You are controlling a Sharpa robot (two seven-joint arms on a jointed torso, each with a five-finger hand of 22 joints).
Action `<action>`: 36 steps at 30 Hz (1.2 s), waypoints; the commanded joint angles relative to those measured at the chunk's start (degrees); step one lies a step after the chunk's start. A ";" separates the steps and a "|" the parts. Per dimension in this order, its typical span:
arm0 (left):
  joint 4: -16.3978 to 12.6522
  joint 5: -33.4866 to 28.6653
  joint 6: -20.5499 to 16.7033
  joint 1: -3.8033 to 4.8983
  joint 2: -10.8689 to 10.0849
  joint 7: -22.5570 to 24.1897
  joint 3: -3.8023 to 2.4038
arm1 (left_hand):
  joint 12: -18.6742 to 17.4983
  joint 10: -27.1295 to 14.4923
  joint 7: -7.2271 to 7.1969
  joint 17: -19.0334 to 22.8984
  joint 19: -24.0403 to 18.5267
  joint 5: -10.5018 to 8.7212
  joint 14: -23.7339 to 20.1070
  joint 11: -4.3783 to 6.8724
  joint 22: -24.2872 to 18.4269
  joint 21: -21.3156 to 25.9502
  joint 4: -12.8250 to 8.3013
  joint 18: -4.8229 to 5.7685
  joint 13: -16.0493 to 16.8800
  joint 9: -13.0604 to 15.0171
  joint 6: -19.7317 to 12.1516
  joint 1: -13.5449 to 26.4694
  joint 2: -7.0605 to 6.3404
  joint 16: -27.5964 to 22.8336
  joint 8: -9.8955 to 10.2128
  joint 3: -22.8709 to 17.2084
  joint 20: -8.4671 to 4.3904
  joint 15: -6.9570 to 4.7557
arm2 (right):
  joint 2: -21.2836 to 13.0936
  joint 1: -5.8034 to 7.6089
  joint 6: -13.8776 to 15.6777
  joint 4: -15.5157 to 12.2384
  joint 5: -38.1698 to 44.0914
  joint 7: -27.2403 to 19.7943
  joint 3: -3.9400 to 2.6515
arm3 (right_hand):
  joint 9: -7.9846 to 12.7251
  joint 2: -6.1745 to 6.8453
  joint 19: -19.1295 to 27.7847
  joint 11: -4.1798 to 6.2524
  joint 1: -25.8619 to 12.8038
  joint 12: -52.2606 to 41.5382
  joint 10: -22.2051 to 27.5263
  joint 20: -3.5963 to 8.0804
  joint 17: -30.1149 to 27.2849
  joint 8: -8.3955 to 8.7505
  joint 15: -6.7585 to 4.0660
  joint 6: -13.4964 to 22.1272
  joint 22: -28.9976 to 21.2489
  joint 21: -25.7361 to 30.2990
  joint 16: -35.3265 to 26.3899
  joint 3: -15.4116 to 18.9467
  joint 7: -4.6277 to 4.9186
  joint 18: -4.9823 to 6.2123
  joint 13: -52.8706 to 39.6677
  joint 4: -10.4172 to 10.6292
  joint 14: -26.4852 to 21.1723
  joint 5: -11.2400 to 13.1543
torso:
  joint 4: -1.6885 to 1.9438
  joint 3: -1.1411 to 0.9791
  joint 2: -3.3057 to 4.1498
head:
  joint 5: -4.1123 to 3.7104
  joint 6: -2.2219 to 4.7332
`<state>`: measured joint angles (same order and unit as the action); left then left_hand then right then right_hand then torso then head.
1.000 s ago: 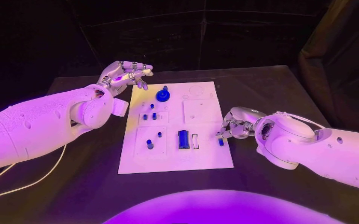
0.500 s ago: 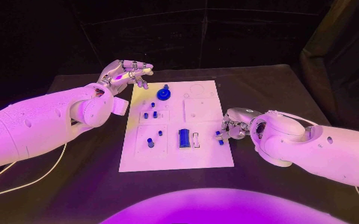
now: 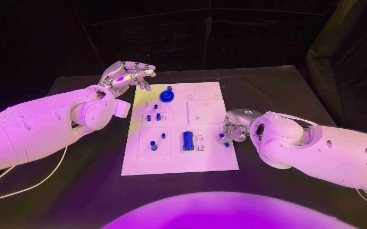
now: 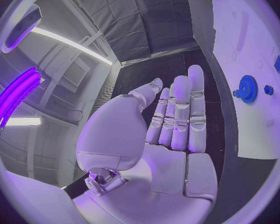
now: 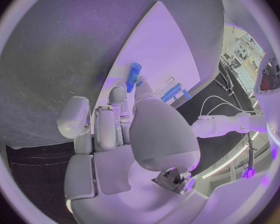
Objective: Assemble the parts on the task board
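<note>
The white task board (image 3: 206, 157) lies mid-table. On it are a blue gear (image 3: 167, 96), a long blue block (image 3: 187, 141) and several small blue pegs (image 3: 154, 116). My left hand (image 3: 128, 75) hovers off the board's far left corner, fingers extended and holding nothing; its wrist view shows the palm (image 4: 171, 134) bare and the gear (image 4: 247, 88) beyond it. My right hand (image 3: 233, 130) sits low at the board's right edge. Its thumb and a finger pinch the end of a blue peg (image 3: 223, 138), which juts out past the fingertips (image 5: 134, 73) over the board (image 5: 168, 55).
The black table (image 3: 268, 88) surrounds the board, with a dark curtain behind it. A pale cable (image 3: 34, 184) runs along the table's left side under my left arm. The long blue block (image 5: 171, 92) lies to the left of the right hand.
My right hand has lowered and turned slightly at the board's right edge, the blue peg moving with it. The left hand has barely moved.
</note>
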<state>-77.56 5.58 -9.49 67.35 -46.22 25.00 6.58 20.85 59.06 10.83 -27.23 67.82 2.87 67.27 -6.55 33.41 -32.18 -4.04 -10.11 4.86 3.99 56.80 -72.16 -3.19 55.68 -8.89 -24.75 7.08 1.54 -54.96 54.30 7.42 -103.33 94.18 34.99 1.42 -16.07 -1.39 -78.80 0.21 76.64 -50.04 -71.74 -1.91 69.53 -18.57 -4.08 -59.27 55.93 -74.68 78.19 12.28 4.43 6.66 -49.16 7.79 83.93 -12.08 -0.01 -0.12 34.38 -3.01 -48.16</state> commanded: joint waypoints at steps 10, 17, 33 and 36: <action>-0.13 -0.17 0.79 0.06 -0.01 0.03 -0.04 | 0.47 -0.53 -0.12 0.12 0.40 -0.09 -0.49 0.19 -0.12 0.41 -0.38 -0.29 0.03 -0.05 -0.52 -0.49 -0.16 0.34 -0.34 0.01 -0.07 -0.08 | 0.84 -0.60 -1.35 0.07 2.29 1.85 0.43 | 0.36 -3.04 0.03 0.36 4.47 0.62 0.17 0.29 0.42 1.44 -0.44 -0.74 0.33 0.27 -0.22 -3.99 -0.39 -0.78 -0.10 -2.73 2.49 3.95 | 0.06 0.00 -0.05 | 0.19 0.07; -0.06 -0.17 0.78 0.03 -0.04 -0.02 -0.03 | 0.47 -0.53 -0.12 0.12 0.40 -0.09 -0.49 0.19 -0.12 0.41 -0.38 -0.29 0.03 -0.05 -0.52 -0.49 -0.16 0.34 -0.34 0.01 -0.07 -0.08 | -0.59 -0.59 10.80 -2.00 -8.96 -1.33 0.40 | 0.80 -2.23 -0.50 0.55 2.80 -0.52 -0.71 0.46 1.12 2.81 -0.58 -1.07 1.13 -0.17 0.13 -8.09 -0.50 -0.91 -1.56 -0.91 2.71 -2.84 | -0.05 -0.10 -0.13 | 0.50 0.07; -0.16 -0.17 0.86 0.01 0.05 -0.06 -0.03 | 0.50 -0.58 -0.11 0.15 0.41 -0.09 -0.51 0.19 -0.13 0.44 -0.47 -0.29 0.03 -0.05 -0.56 -0.60 -0.15 0.36 -0.35 -0.03 -0.07 -0.09 | 0.06 -0.56 18.44 -4.30 -23.38 -3.42 0.38 | 0.36 4.47 -0.99 0.86 -1.58 -1.99 -2.41 0.72 2.71 4.00 -0.87 -3.24 2.14 -0.68 0.99 -23.23 -0.96 -1.04 -3.45 0.65 3.04 -6.12 | -0.02 -0.03 0.06 | 0.82 -0.11; -0.17 -0.17 0.85 0.01 0.05 -0.08 -0.03 | 0.50 -0.58 -0.11 0.15 0.41 -0.09 -0.51 0.19 -0.13 0.44 -0.47 -0.29 0.03 -0.05 -0.56 -0.60 -0.15 0.36 -0.35 -0.03 -0.07 -0.09 | 0.54 -0.56 17.59 -4.08 -24.13 -3.03 0.38 | 0.13 5.14 -1.17 0.95 -2.73 -2.96 -3.11 0.76 3.27 3.87 -0.94 -3.75 2.61 -0.92 1.34 -24.51 -1.09 -1.12 -4.41 0.90 3.15 -6.67 | 0.02 0.01 0.10 | 0.76 -0.21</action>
<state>-77.62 5.58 -9.33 67.30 -46.19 24.77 6.58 21.07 58.85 10.62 -27.16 67.82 2.87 67.06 -6.35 33.35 -31.95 -4.19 -10.11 4.86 4.00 56.60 -72.16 -3.19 55.68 -8.89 -24.91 7.08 1.33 -54.53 53.66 24.06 -107.39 73.42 32.30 1.82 -15.75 3.60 -79.63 1.25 74.09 -52.79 -74.47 -1.09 72.68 -14.62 -4.52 -62.70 58.45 -75.43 79.33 -11.95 3.37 6.66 -53.37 8.64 83.94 -18.63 0.01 -0.14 34.45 -2.20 -48.31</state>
